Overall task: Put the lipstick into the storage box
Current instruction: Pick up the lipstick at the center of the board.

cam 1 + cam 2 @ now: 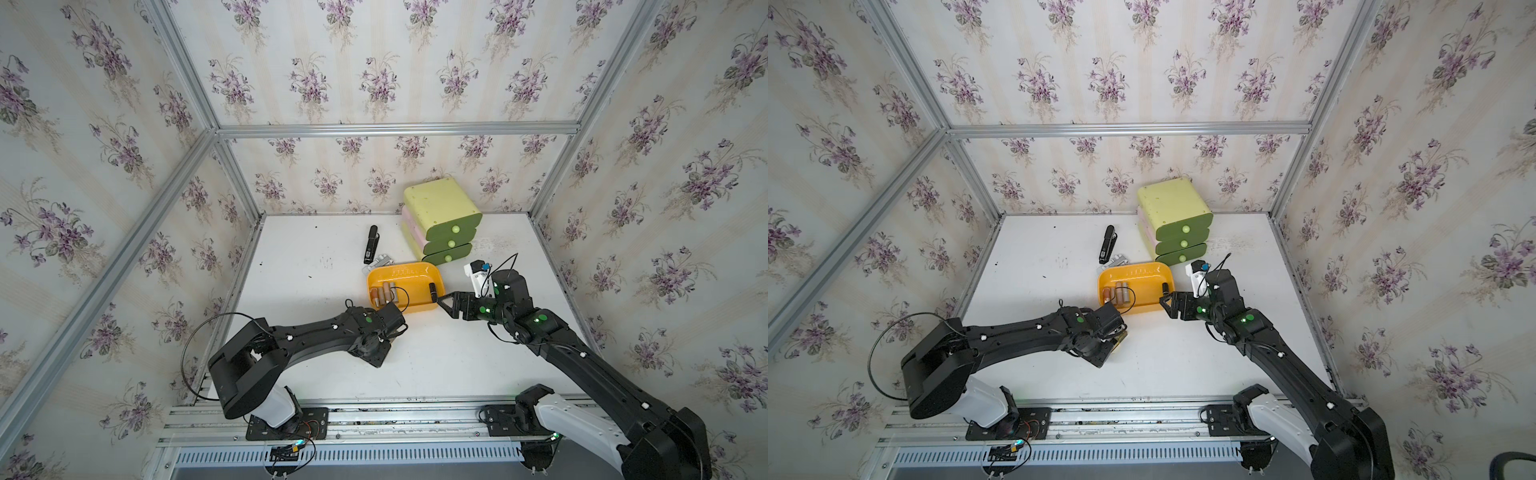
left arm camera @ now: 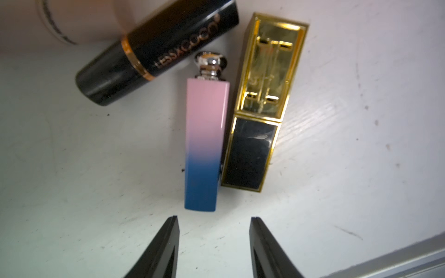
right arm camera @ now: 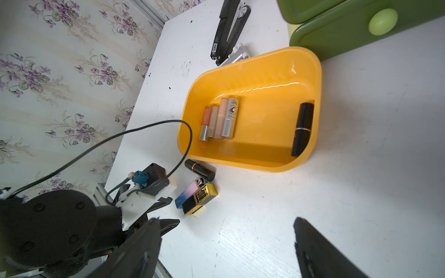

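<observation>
My left tool (image 2: 213, 220) released, empty | pink-blue lipstick (image 2: 204, 134) just ahead, long axis pointing straight into my jaws' gap | gold lipstick (image 2: 252, 154) seemingly touching its side

The left arm (image 1: 307, 332) stretches low toward the middle with its wrist bent downward and the left gripper (image 2: 214, 222) partly parted and empty, while the right arm (image 1: 590, 357) reaches inward, the right gripper (image 3: 226, 223) spread wide, holding nothing.
</observation>
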Motion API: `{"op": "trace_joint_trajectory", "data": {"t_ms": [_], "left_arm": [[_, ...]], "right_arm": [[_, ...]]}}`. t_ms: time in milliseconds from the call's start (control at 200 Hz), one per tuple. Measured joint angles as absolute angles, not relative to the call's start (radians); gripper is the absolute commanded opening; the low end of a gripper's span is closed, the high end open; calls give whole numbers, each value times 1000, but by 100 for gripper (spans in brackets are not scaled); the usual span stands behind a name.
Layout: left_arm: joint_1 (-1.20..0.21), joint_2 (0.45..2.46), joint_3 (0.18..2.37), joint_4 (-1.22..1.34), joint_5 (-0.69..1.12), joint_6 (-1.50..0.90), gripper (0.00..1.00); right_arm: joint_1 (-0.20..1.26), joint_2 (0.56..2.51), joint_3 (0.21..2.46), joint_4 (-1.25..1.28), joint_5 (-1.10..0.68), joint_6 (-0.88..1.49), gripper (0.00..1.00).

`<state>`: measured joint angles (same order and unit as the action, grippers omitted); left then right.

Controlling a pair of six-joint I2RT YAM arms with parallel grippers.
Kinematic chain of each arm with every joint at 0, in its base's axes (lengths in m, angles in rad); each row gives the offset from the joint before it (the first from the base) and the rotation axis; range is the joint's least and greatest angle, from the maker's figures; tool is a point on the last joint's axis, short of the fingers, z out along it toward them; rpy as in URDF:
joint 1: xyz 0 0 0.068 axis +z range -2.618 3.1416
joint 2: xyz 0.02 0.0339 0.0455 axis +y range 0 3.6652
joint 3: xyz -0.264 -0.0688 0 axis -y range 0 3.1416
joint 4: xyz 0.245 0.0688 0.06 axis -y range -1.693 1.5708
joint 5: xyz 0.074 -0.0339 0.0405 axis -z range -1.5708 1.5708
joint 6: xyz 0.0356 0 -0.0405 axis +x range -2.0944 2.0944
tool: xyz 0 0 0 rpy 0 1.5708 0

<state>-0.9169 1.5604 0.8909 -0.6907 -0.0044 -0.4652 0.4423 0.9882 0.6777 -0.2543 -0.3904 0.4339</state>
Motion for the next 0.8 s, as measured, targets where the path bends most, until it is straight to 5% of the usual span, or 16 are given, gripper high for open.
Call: {"op": "trace_joint_trajectory", "data": {"t_ms": [539,799], "left_arm": [[-839,1671,939,-656,7,-373,46],[-815,1690,949,-655,18,-348,31]], "right_arm": [[439,1005,693,-255,-406,419,89],[439,1011,693,-253,-410,419,89]]}}
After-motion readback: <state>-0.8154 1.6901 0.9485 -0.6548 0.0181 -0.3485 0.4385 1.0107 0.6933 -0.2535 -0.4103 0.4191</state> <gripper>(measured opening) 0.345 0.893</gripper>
